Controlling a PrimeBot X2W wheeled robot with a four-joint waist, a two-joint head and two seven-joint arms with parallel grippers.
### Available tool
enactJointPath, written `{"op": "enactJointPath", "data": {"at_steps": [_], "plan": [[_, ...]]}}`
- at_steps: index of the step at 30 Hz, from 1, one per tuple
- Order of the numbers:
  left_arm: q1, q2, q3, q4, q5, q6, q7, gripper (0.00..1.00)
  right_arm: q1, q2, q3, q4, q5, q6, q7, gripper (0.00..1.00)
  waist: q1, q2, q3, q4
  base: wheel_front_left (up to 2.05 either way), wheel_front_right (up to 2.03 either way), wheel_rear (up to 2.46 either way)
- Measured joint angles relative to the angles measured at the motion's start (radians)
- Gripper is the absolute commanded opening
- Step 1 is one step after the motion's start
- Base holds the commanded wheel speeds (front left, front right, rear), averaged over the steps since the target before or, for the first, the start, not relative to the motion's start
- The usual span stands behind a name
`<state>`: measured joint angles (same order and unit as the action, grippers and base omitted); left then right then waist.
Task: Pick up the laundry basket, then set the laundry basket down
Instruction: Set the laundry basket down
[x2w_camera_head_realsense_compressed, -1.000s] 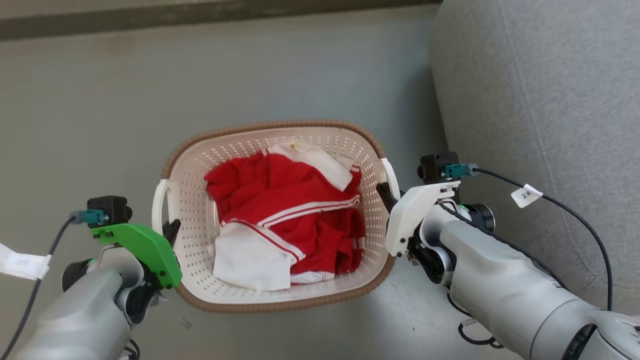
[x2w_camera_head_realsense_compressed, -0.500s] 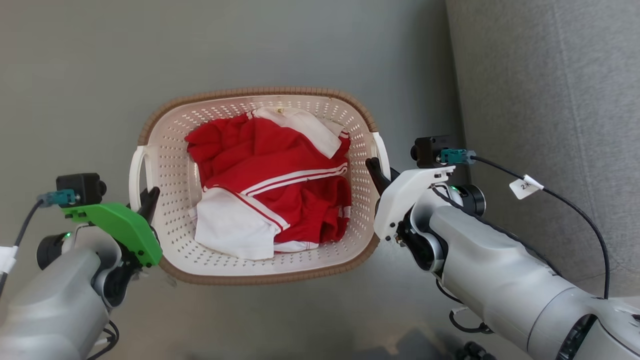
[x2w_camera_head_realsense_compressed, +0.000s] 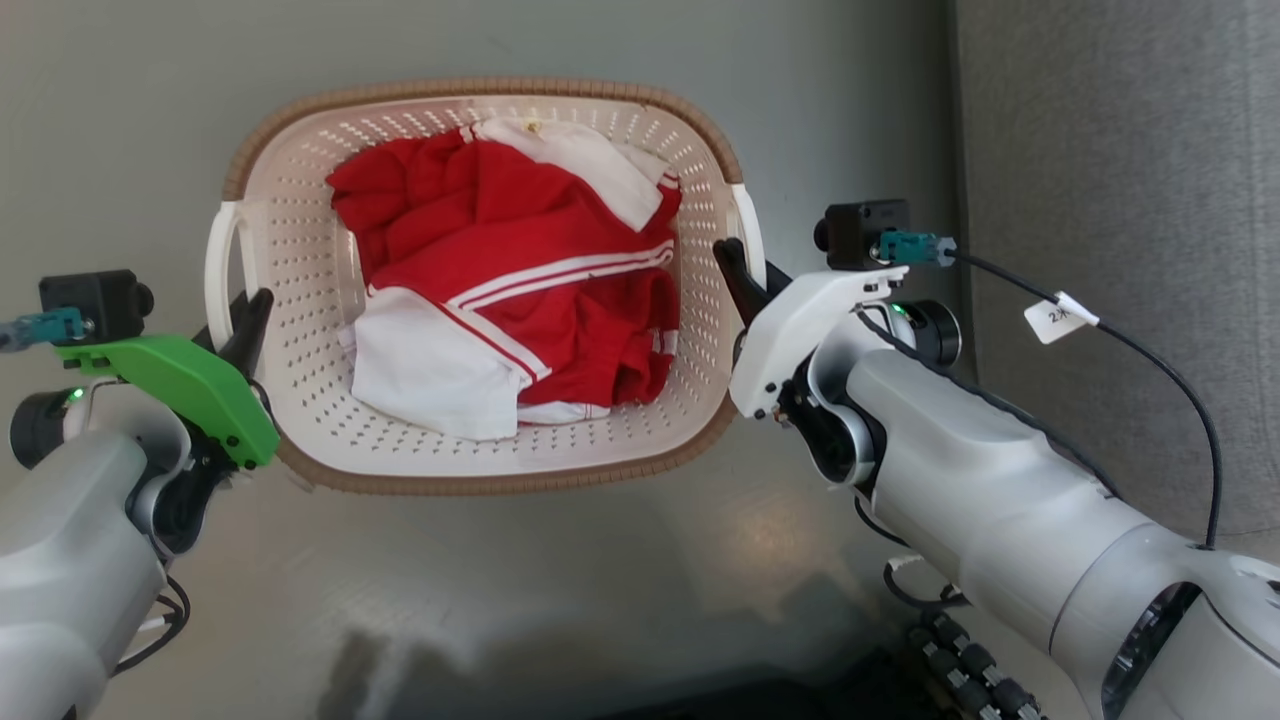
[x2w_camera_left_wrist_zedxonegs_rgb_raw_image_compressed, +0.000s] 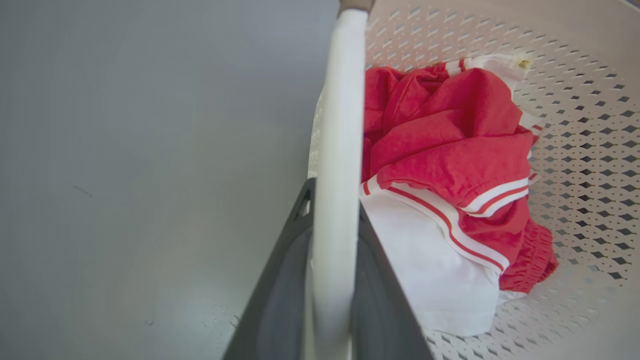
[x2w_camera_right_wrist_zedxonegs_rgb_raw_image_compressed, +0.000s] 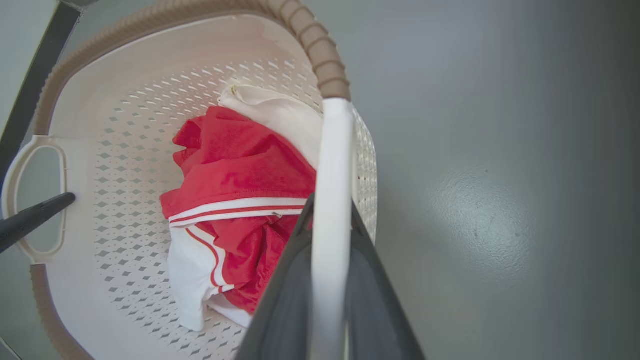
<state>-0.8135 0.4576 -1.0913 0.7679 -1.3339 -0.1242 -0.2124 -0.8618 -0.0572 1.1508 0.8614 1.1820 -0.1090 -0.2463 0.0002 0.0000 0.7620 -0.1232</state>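
Left claw (x2w_camera_head_realsense_compressed: 250, 312) pinches one white handle (x2w_camera_head_realsense_compressed: 213, 268) and right claw (x2w_camera_head_realsense_compressed: 735, 268) pinches the other handle (x2w_camera_head_realsense_compressed: 748, 216), so the basket (x2w_camera_head_realsense_compressed: 300, 230) with red-and-white clothes (x2w_camera_head_realsense_compressed: 500, 260) sits right between them, above the grey floor (x2w_camera_head_realsense_compressed: 600, 580).

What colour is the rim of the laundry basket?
Brown, woven-looking. The laundry basket's rim shows best in the head view.

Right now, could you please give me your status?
Left hand shut on left handle, right hand shut on right handle. The laundry basket holds red-and-white clothes. Grey sofa close on the right.
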Motion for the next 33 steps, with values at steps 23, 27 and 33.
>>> {"op": "enactJointPath", "data": {"at_steps": [23, 27, 33], "plan": [[-0.055, 0.038, 0.012, -0.031, 0.045, 0.0, -0.04, 0.0, -0.051, 0.01, -0.101, -0.035, -0.023, -0.015, -0.008, 0.0, -0.0001, 0.0, 0.187, -0.016, 0.0, 0.0, 0.0], [-0.055, 0.036, 0.008, -0.032, 0.047, 0.0, -0.044, 0.0, -0.047, 0.011, -0.111, -0.033, -0.031, -0.015, -0.008, 0.0, -0.0001, 0.0, 0.188, -0.015, 0.0, 0.0, 0.0], [-0.056, 0.029, -0.009, -0.031, 0.054, 0.0, -0.048, 0.0, -0.033, 0.011, -0.114, -0.018, -0.039, -0.015, -0.008, 0.0, -0.0001, 0.0, 0.185, -0.013, 0.0, 0.0, 0.0]]}}
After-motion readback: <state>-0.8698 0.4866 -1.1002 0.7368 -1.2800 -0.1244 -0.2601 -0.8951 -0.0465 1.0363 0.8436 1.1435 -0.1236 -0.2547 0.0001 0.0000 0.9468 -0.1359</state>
